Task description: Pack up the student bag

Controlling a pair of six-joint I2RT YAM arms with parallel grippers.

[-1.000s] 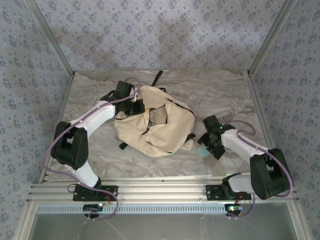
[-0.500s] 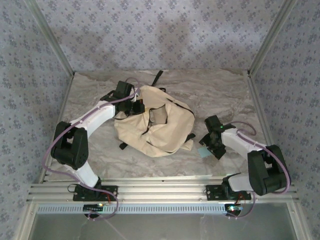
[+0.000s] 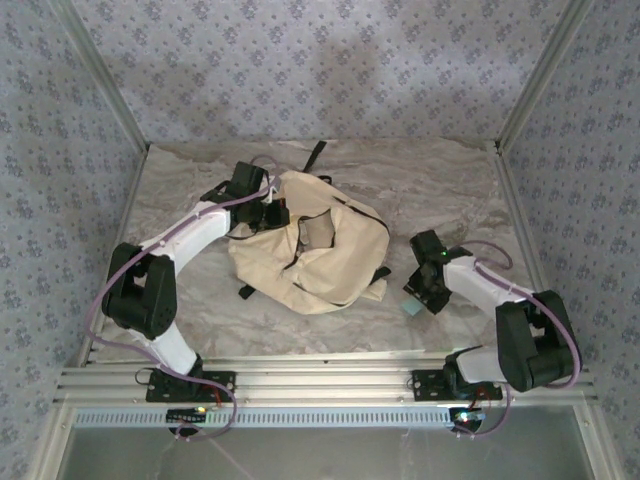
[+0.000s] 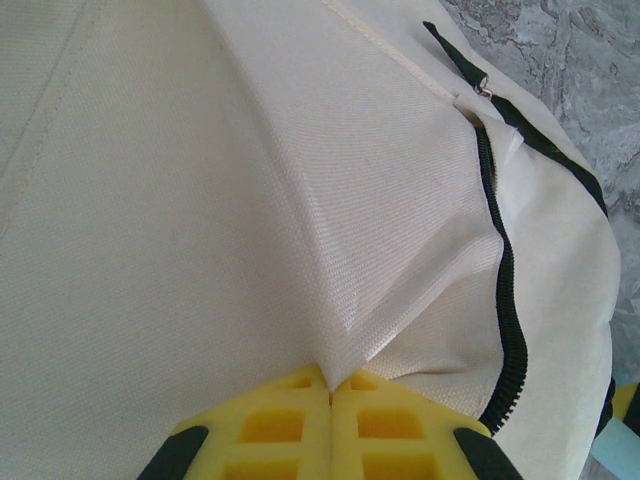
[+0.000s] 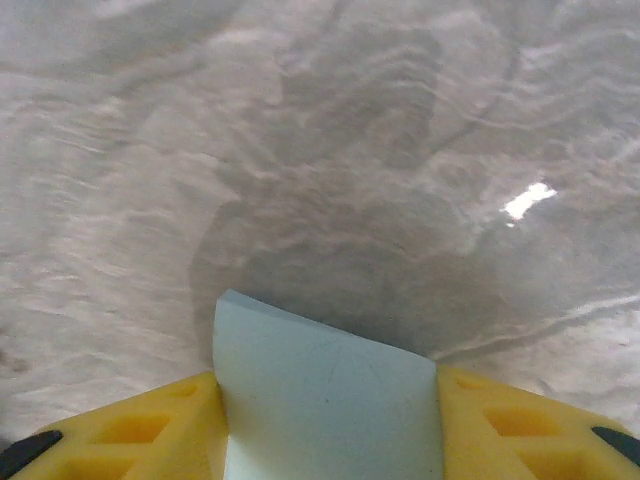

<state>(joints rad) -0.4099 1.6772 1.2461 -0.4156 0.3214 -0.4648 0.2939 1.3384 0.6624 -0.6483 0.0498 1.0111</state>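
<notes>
Our left gripper [image 4: 330, 388] pinches the cream fabric backpack [image 3: 330, 262] open so our right gripper [image 3: 425, 297], clasping a pale-blue slab [image 5: 325, 400], can pack it.

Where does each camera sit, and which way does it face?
Top external: above and behind the bases, looking down on the table, left arm, right arm and student bag.
Left wrist: on the left arm, facing bag fabric pinched in the left gripper.
Right wrist: facing down at the table, right gripper around a pale blue block.
Shared: top external and left wrist show the bag's zipper.
</notes>
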